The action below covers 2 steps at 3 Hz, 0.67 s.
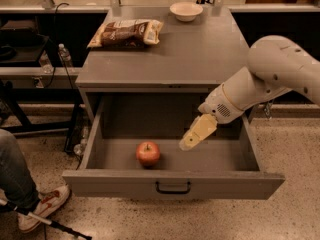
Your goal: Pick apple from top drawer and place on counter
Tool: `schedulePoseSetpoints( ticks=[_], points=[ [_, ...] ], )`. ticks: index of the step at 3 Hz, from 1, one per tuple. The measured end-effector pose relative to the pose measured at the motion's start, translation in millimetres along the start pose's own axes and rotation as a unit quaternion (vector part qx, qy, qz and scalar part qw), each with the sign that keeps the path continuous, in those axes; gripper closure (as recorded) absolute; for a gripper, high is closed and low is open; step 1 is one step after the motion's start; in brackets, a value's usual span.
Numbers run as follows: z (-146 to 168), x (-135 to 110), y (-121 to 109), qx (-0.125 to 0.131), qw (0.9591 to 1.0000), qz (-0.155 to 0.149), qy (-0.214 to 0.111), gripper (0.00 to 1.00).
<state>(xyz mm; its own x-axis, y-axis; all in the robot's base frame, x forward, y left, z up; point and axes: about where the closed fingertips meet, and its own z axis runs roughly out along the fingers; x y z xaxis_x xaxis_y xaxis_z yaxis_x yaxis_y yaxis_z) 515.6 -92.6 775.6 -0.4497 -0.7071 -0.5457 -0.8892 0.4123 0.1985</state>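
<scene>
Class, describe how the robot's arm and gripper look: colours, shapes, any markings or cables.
The arm is off-white, built of smooth, bulky rounded shells, with a small dotted round patch near the wrist. The gripper, above the open top drawer, is pale yellow, flat and tapered. No loose cables show.

We see a speckled floor [285, 216], dark benches [25, 72] behind under dim warm light, a sneaker [42, 207] at lower left; the gripper [187, 144] hangs over the open drawer [115, 182].
</scene>
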Motion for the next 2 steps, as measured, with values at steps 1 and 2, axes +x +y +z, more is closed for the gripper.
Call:
schedulePoseSetpoints(
  ticks=[1, 2],
  points=[
    [36.0, -15.4, -25.6, 0.029, 0.9978, 0.001, -0.059, 0.00],
    [37.7, -15.3, -25.7, 0.026, 0.9977, -0.001, -0.062, 0.00]
  ],
)
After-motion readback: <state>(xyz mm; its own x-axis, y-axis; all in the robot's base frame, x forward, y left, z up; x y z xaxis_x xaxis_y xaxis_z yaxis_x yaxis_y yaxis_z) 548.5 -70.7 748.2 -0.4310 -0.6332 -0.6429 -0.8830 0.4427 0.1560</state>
